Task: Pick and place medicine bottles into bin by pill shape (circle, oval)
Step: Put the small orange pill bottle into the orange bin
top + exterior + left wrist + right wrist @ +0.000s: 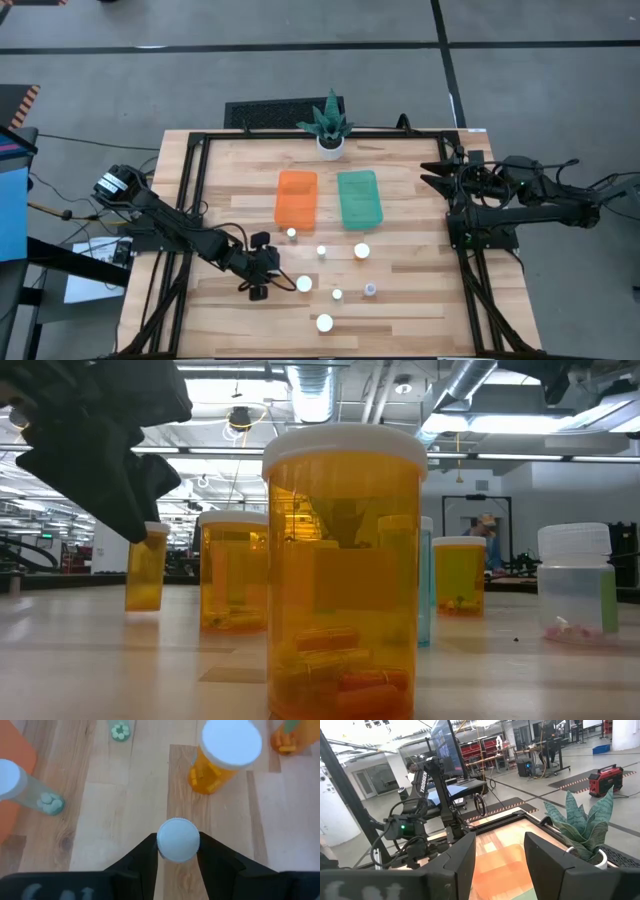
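Down on the tabletop [420, 300], eight medicine bottles can be counted, all with white caps: one by the orange bin's [296, 198] near corner [291, 233], two in a row past it [322, 251] [362, 251], two smaller ones and a larger one lower down [337, 294] [370, 289], one alone nearest the table's front edge [324, 322], and one at the left gripper [258, 277], mostly hidden from above. The left wrist view shows what the overhead cannot: that bottle's round cap [178, 840] sits between the two dark fingers [145, 857], which press against its sides, so the jaws are gripping it. The same view shows an amber bottle [220, 760] with oblong pills just beyond, and a clear bottle [30, 795] with round pale-green pills lying over the orange bin's edge in the picture. Two bins lie side by side mid-table, the orange one and the green bin [359, 198], touching nothing. The low view also reveals the bottles' amber bodies: a large one [343, 575] close to the camera holding capsules, with others behind it and a clear one [578, 585] far to the side. A potted plant [330, 125] stands behind the bins. The right gripper [499, 860] waits at the table's right edge, well away from the bottles, its jaws standing apart on nothing.
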